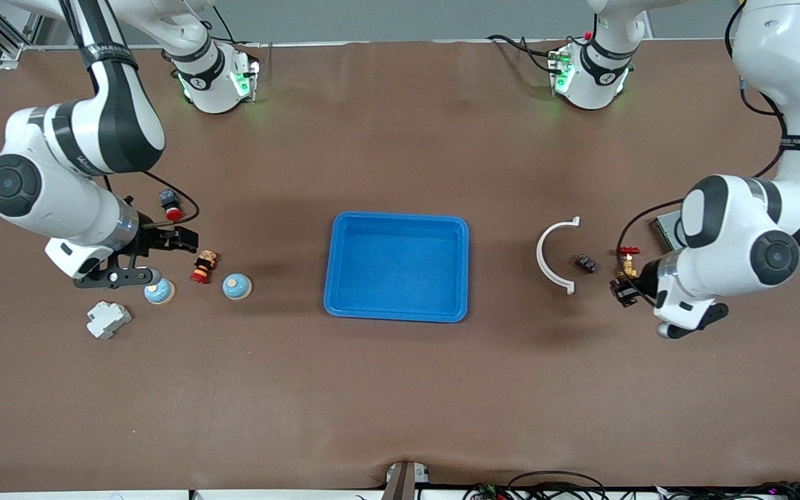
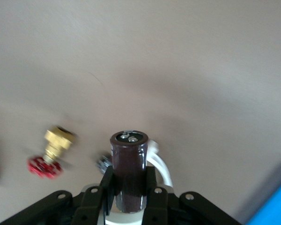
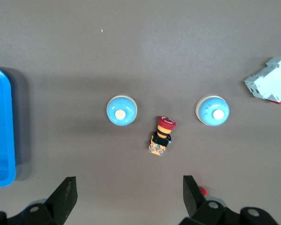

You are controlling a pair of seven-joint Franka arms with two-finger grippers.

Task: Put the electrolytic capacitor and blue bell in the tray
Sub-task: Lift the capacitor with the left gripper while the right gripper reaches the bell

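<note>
Meanwhile the left pincer [image 2: 129,199] grips the capacitor [image 2: 129,171] above the surface [image 1: 400,389], near the valve [image 2: 50,152]. Right pincer [image 3: 129,197] hangs wide open over two bells [image 3: 122,110]. Tray [image 1: 397,311] sits mid-surface.

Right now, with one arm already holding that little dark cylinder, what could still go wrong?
The capacitor stands tall in the left tool, pinched low, so it might tilt or slip on the way to the tray. Two blue bells flank a red-capped button below the open right tool, which could bump the button when it descends.
</note>
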